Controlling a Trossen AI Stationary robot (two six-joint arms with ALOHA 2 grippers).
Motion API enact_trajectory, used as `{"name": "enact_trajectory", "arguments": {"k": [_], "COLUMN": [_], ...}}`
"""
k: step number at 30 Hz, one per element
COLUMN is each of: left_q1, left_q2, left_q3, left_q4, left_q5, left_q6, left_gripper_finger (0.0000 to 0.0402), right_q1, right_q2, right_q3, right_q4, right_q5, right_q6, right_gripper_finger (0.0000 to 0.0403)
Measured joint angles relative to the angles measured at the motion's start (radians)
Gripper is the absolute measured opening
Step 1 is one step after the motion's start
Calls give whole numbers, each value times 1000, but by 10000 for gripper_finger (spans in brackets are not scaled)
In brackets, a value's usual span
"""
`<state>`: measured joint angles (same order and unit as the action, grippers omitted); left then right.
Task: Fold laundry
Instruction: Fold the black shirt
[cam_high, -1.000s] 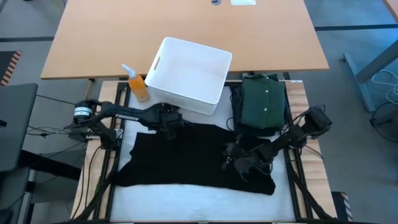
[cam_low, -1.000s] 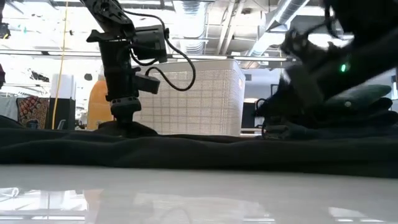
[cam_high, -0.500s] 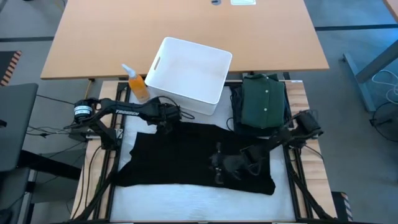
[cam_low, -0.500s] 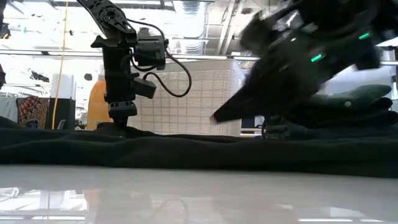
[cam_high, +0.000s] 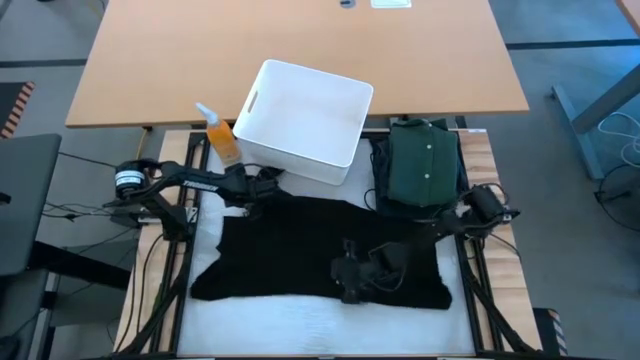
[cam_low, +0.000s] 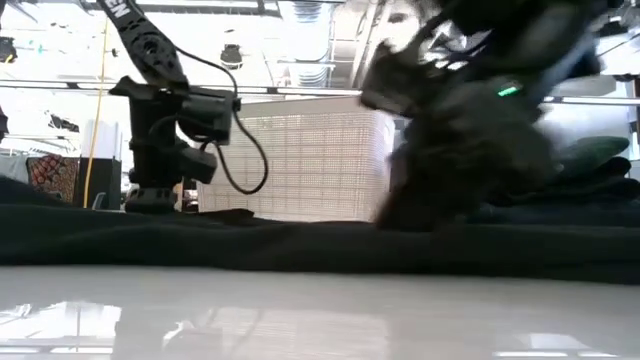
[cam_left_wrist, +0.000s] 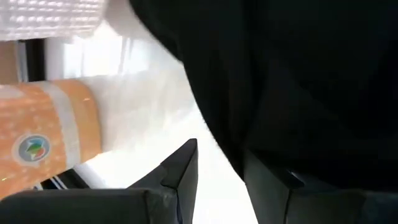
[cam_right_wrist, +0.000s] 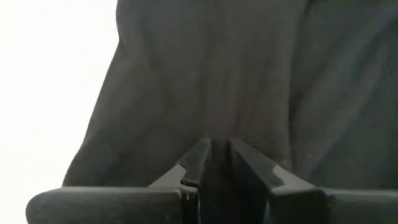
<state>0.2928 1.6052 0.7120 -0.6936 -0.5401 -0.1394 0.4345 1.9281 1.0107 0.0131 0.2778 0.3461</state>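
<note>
My right fingers (cam_high: 350, 281) have slid toward the black garment's (cam_high: 300, 240) front edge, pinching cloth; my left fingers (cam_high: 262, 189) are open at its back edge.

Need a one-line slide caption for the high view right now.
Both grippers work a black garment spread on the table: left gripper at its far edge by the white bin, right gripper near its front edge.

right end effector (cam_low: 450, 130) blurred, bottle (cam_left_wrist: 46, 134) cropped
</note>
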Motion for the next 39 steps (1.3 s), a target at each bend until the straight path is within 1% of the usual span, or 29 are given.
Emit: {"name": "enact_trajectory", "arguments": {"k": [4, 7, 11, 13, 16, 18, 20, 22, 23, 24, 25, 26, 28, 29, 30, 32, 35, 37, 39], "left_q1": [-1, -1, 0, 0, 0, 0, 5, 20, 29, 37, 44, 50, 55, 55, 55, 55, 56, 56, 56], "left_q2": [-2, -1, 2, 3, 4, 6, 8, 8, 8, 8, 7, 6, 5, 5, 5, 5, 5, 6, 6], "left_q3": [-52, -56, -49, -49, -49, -50, -52, -52, -52, -52, -52, -51, -51, -51, -51, -50, -50, -50, -50], "left_q4": [24, 22, 20, 19, 10, -4, -9, -9, -4, 2, 12, 18, 24, 24, 22, 13, 4, 3, -5], "left_q5": [-35, -42, -26, -22, -19, -27, -46, -53, -48, -40, -29, -20, -10, -8, -5, -3, -4, -4, -4], "left_q6": [-34, -38, -14, 0, 27, 51, 82, 98, 101, 101, 102, 102, 97, 91, 85, 79, 79, 81, 82], "left_gripper_finger": [112, 101, 73, 58, 39, 28, 17, 7, 4, 2, 2, 2, 2, 1, 1, 0, 0, 0, 0], "right_q1": [95, 169, 239, 267, 303, 320, 320, 308, 293, 267, 233, 190, 101, 63, 31, -11, -39, -45, -46], "right_q2": [-42, -78, -119, -139, -167, -178, -191, -199, -191, -175, -151, -123, -44, -1, 43, 124, 249, 333, 401], "right_q3": [1, 0, -7, -8, -7, -7, -7, -6, -6, -5, -4, -4, 4, 18, 46, 120, 266, 374, 484], "right_q4": [-173, -275, -296, -278, -266, -257, -210, -100, -15, 87, 194, 304, 520, 592, 635, 645, 605, 533, 418], "right_q5": [-10, -17, -9, 20, 126, 202, 287, 400, 459, 491, 482, 427, 236, 156, 98, 52, 38, 37, 35], "right_q6": [52, 63, 129, 166, 203, 203, 173, 108, 59, 0, -62, -123, -196, -207, -213, -235, -294, -326, -326], "right_gripper_finger": [78, 73, 70, 70, 70, 70, 70, 70, 70, 70, 70, 70, 70, 70, 70, 70, 70, 70, 70]}}
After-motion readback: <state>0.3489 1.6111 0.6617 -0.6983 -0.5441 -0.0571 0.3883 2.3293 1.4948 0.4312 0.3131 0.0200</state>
